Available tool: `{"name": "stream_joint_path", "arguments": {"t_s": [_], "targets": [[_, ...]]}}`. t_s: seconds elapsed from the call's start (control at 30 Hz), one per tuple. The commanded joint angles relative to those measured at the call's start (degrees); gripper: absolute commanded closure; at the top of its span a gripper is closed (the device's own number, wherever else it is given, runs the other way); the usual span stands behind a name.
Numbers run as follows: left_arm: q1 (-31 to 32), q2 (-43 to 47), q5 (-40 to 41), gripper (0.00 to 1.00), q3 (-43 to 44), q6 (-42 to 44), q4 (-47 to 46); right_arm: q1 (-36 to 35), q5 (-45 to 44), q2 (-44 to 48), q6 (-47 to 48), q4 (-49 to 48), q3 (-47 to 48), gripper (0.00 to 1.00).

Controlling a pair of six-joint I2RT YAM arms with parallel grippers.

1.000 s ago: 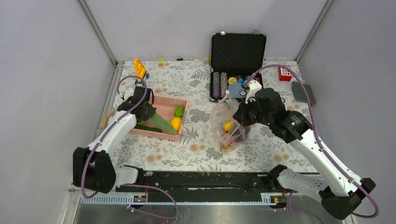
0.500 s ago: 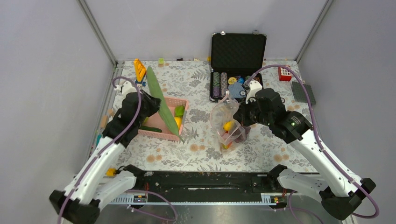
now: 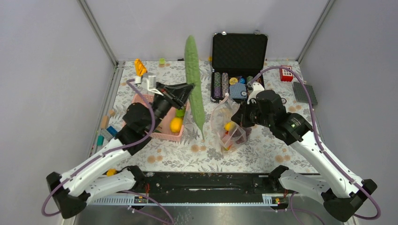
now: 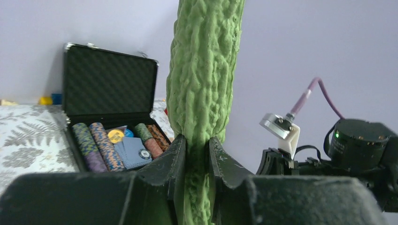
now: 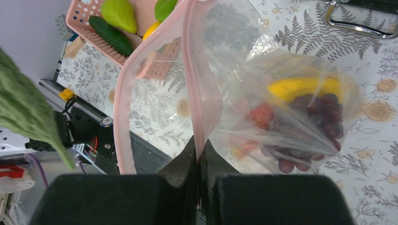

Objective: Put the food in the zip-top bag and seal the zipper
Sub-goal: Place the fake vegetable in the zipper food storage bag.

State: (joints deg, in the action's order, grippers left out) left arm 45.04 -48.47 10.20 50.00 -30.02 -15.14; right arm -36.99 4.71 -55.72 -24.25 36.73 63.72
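My left gripper (image 3: 187, 92) (image 4: 197, 141) is shut on a long, bumpy green cucumber (image 3: 194, 79) (image 4: 204, 70), held in the air, its lower tip just left of the bag. The clear zip-top bag (image 3: 224, 123) (image 5: 263, 65) hangs open. My right gripper (image 3: 240, 115) (image 5: 198, 146) is shut on one side of its pink zipper (image 5: 193, 84). Inside the bag lie a yellow piece (image 5: 305, 86), dark grapes (image 5: 321, 110) and a red-orange piece (image 5: 261, 114). More food, a yellow fruit (image 3: 176, 124) and green pieces (image 5: 119, 14), sits in the pink basket (image 3: 162, 136).
A black case (image 3: 239, 47) stands open behind the bag, with poker chips in its lower half. A red block (image 3: 286, 74) and a grey block (image 3: 304, 93) lie at the back right. An orange toy (image 3: 139, 67) and small blocks (image 3: 105, 129) lie along the left edge.
My left arm has lifted the cucumber out of the basket and swung it right, toward the bag. The right arm and the bag have not moved.
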Motion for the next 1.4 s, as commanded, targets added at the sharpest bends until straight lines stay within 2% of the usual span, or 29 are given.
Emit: {"name": "stream_joint_path", "arguments": {"t_s": [0.0,0.2,0.4,0.67,0.83,0.97,1.13,1.37], "targets": [[3.55,-4.73,-1.67,1.0,3.62,5.06,-16.87,0.23,3.29,0.52,-2.55,-3.71,0.08,1.0],[7.4,-10.66,3.2,1.0,5.03,7.56,-28.56,0.25,3.72,1.05,-4.23,-4.9,-0.63,1.0],[8.21,-14.3,4.54,1.0,8.55,5.81,-30.54,0.19,4.07,1.2,-4.84,-5.1,-0.82,1.0],[12.58,-21.37,10.88,1.0,-0.7,9.91,-47.94,0.28,2.45,3.2,-7.18,-6.89,0.06,1.0],[17.14,-23.06,13.84,1.0,-5.94,20.74,-56.5,0.24,-0.49,4.38,-8.5,-7.15,0.75,1.0],[20.06,-21.53,13.5,1.0,-7.96,25.64,-55.03,0.28,-1.95,4.11,-8.91,-7.14,1.2,1.0],[20.47,-18.96,10.84,1.0,-12.72,21.01,-51.92,0.27,-3.75,3.76,-9.85,-7.22,1.65,1.0],[21.52,-20.19,13.24,1.0,-16.64,17.98,-53.36,0.25,-2.62,3.03,-11.44,-9.5,1.85,1.0]]}}
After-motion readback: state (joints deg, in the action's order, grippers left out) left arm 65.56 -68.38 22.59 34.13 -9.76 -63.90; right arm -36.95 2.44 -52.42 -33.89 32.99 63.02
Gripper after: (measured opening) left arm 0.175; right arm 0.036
